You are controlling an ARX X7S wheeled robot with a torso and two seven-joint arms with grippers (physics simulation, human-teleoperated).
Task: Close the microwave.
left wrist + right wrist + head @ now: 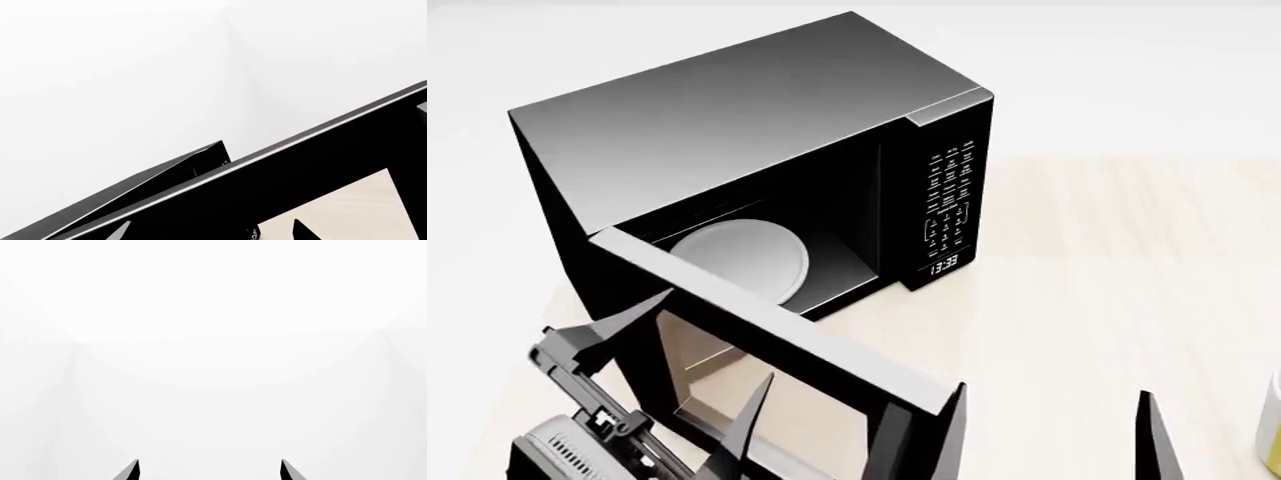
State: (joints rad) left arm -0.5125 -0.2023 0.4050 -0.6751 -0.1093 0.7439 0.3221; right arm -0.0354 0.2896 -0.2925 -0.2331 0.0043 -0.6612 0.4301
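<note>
The black microwave (734, 110) stands on the table with its glass-windowed door (787, 340) swung wide open toward me. The white turntable plate (747, 255) shows inside, with the keypad (950, 190) and clock display (945, 264) to the right. My left gripper (690, 365) is open at the door's hinge side, both fingers on the outer side of the door panel. In the left wrist view (212, 232) the black door frame (320, 150) crosses beyond its fingers. My right gripper (1054, 430) is open and empty, just right of the door's free end; the right wrist view (209, 470) shows only white.
The light wooden table (1094, 250) stretches to the right of the microwave. A pale yellowish object (1273, 420) shows at the right edge. White walls lie behind the microwave.
</note>
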